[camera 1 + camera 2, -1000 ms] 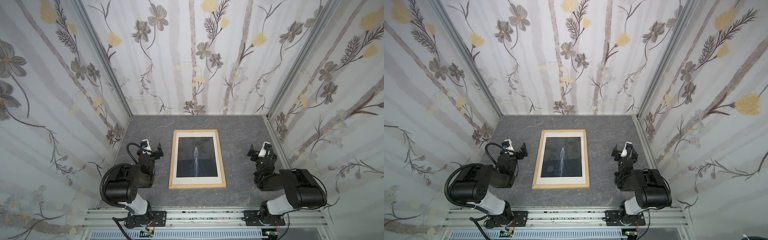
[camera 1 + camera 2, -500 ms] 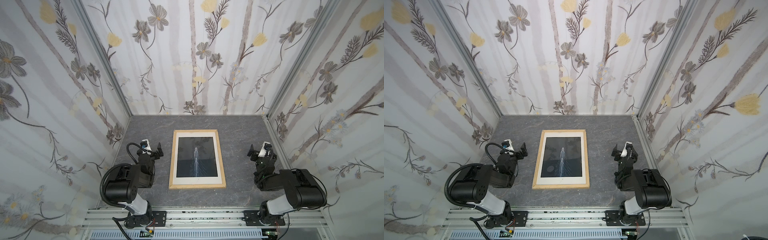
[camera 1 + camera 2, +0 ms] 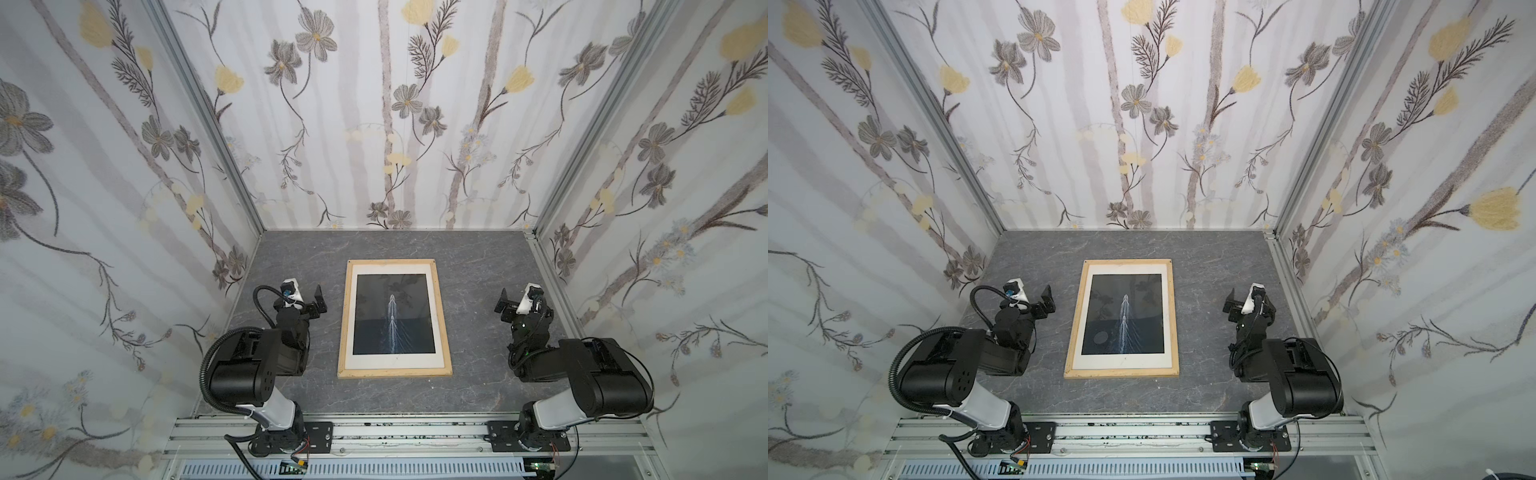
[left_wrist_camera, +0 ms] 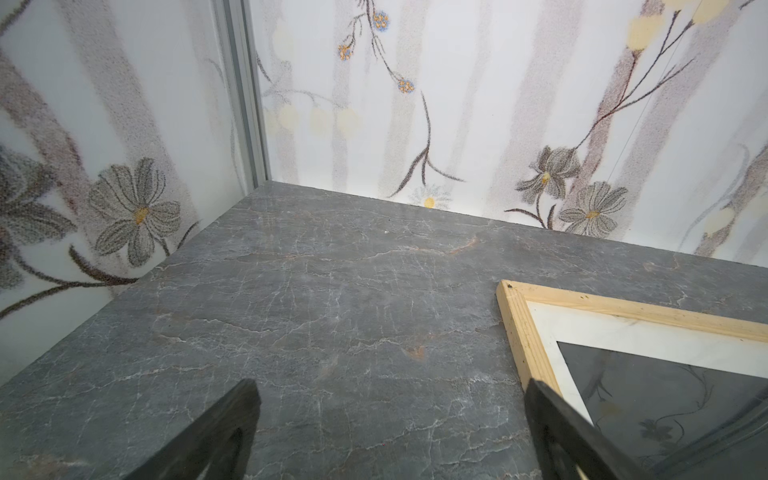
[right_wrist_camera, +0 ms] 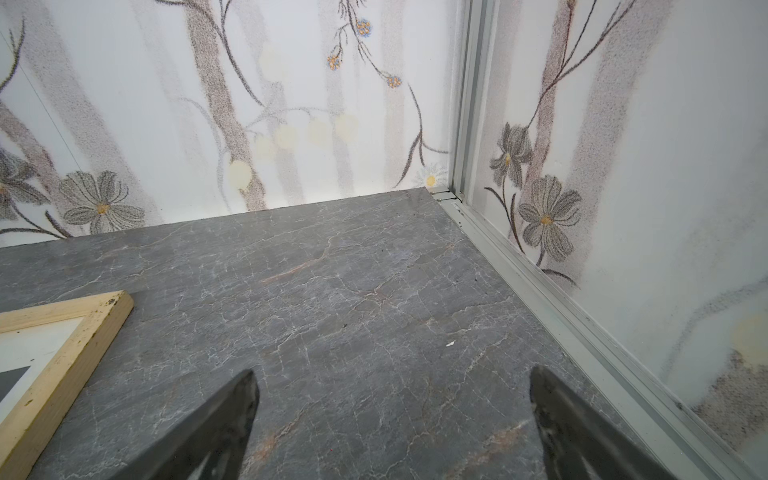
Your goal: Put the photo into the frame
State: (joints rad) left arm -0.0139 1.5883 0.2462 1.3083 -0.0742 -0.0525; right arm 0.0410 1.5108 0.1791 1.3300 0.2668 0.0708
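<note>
Left arm (image 3: 245, 370), right arm (image 3: 602, 374): black boxy motor housings, rounded joints. Lowest link (image 3: 280, 409) pale grey. Black base plates (image 3: 320, 432). Ribbed black hose (image 3: 202, 374) loops beside left arm. White wrist cameras (image 3: 289, 287); blue plug on left one. Red and black wires (image 3: 306, 446) at bases. Left gripper (image 4: 392, 384), right gripper (image 5: 392, 372): black tapered fingers (image 4: 232, 411).

Centre: light natural-wood rectangular frame (image 3: 344, 316) is enclosing a white mat border (image 3: 392, 360) and navy-black paper photo (image 3: 409, 332), white vertical streak; grey veined tabletop (image 3: 478, 270); walls (image 3: 395, 104) showing grey-yellow flowers.
</note>
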